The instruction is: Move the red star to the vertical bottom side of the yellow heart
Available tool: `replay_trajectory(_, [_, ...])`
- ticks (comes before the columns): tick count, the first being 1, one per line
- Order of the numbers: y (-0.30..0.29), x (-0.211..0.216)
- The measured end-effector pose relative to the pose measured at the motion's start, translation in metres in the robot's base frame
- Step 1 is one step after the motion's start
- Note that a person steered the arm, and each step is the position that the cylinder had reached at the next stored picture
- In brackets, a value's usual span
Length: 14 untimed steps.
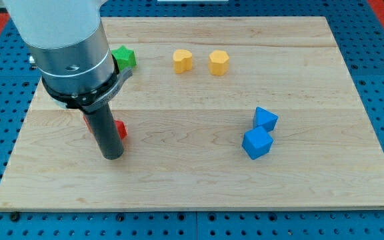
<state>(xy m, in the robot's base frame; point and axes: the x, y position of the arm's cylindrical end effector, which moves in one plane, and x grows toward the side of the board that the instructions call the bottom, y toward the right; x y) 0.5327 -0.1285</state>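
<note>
One red block, shape hidden, is touching your tip, while your pincer is showing nowhere, state untellable.

White-grey cylindrical arm, black collar, dark rod.

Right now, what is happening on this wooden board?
My tip stands at the view's left, touching or almost touching a red block that the rod mostly hides, so its star shape cannot be confirmed. The yellow heart lies near the view's top, a yellow hexagon to its right. The red block is not yet below the heart.
</note>
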Motion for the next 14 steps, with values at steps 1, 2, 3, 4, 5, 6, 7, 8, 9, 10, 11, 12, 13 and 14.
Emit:
replay_trajectory(1, [-0.028,0.0])
replay_trajectory(2, [-0.048,0.0])
replay_trajectory(3, [-0.056,-0.011])
replay_trajectory(4, [-0.032,-0.029])
replay_trajectory(5, [0.015,-0.029])
replay_trajectory(6, [0.032,-0.029])
replay_trajectory(7, [0.061,-0.009])
replay_trajectory(8, [0.067,-0.012])
replay_trajectory(9, [0.067,-0.036])
replay_trajectory(10, [0.072,-0.023])
replay_trajectory(11, [0.127,-0.001])
replay_trajectory(12, [0.177,-0.004])
replay_trajectory(13, [0.171,-0.039])
replay_trajectory(14, [0.151,-0.098])
